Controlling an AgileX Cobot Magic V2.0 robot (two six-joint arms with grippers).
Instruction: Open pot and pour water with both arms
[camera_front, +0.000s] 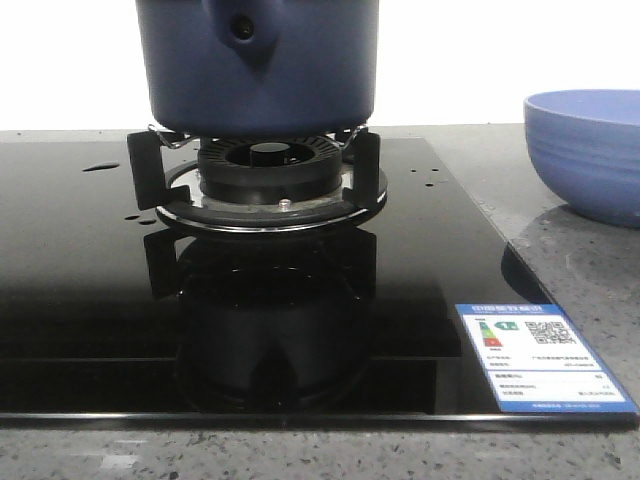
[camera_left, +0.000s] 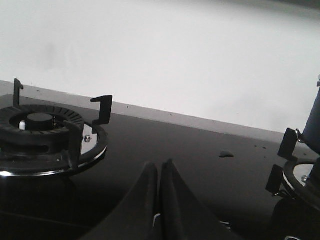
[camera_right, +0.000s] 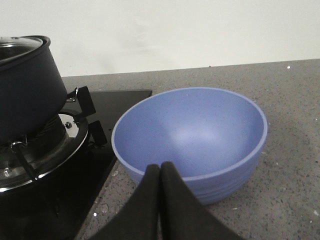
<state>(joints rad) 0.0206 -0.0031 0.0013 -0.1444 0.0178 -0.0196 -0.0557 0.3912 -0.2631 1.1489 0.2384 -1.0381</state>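
Still untouched: pot (camera_front: 258, 65) sits on burner near table's back edge, lid on. Prob heavy w/ water; grab handle bracket. Left claw (camera_left: 161, 172) & right claw (camera_right: 160, 175) both pressed together, empty.

Kitchen: gas burner (camera_front: 265, 175) in black glass hob (camera_front: 90, 300), speckled stone counter (camera_front: 590, 270), bowl (camera_front: 590, 150)

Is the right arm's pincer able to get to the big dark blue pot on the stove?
Probably yes. The right pincer is shut and holds nothing. The big dark navy-blue pot sits on the burner beside the light blue ribbed bowl, and nothing stands between pincer and pot; only the bowl is close.
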